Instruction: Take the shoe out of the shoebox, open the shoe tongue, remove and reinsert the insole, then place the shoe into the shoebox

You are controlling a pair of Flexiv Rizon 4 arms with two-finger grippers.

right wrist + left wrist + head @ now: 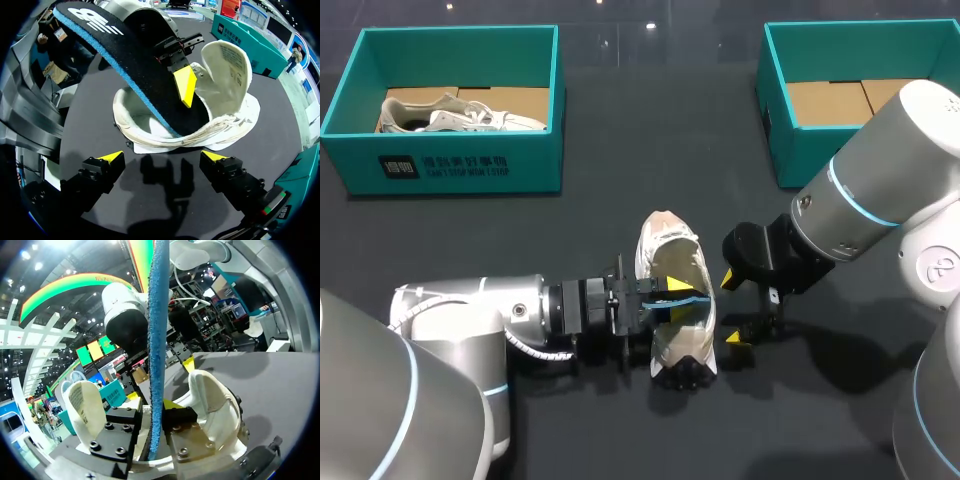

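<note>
A white shoe lies on the dark table's middle, its tongue folded back. A black insole with a blue edge slants up out of the shoe's opening, its lower end inside. My left gripper comes in from the left. The insole stands between its slightly parted fingers, and one yellow fingertip lies against the black face. My right gripper hangs just right of the shoe, open and empty.
A teal shoebox at the back left holds another white shoe. A second teal box stands at the back right, partly behind my right arm. Bare table lies between the boxes and along the front.
</note>
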